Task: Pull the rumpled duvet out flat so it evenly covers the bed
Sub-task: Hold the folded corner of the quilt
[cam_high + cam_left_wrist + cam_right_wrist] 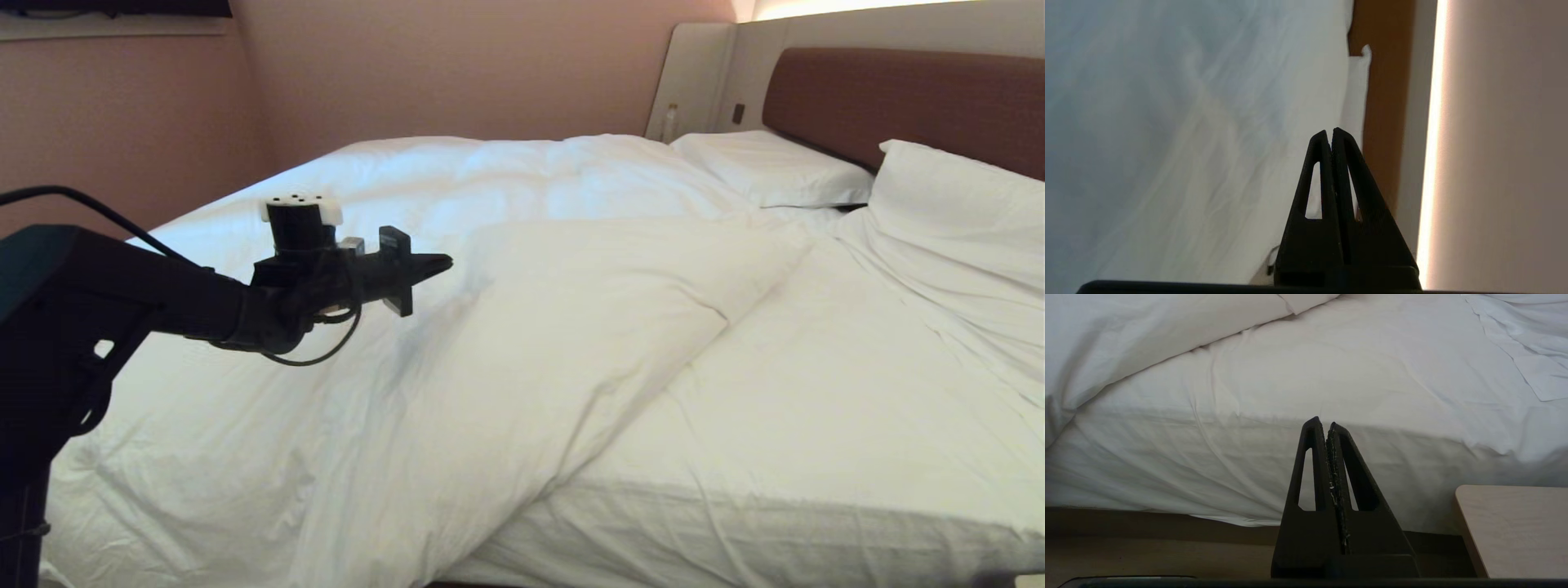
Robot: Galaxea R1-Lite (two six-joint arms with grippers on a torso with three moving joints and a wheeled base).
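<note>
Head view: the left tool (437, 263) hovered with fingers pressed together and empty above the duvet (457, 327), which lay bunched over the bed's (816, 425) far side and foot, leaving the near sheet bare. The right tool (1327, 426), also closed on nothing, hung beside the mattress edge.

No text, label, brand, number or sign can be read in any view — not on the duvet (457, 384), the bed (816, 457) or the headboard (906, 102). The small bottle (670, 122) beside the headboard is too small to read.
</note>
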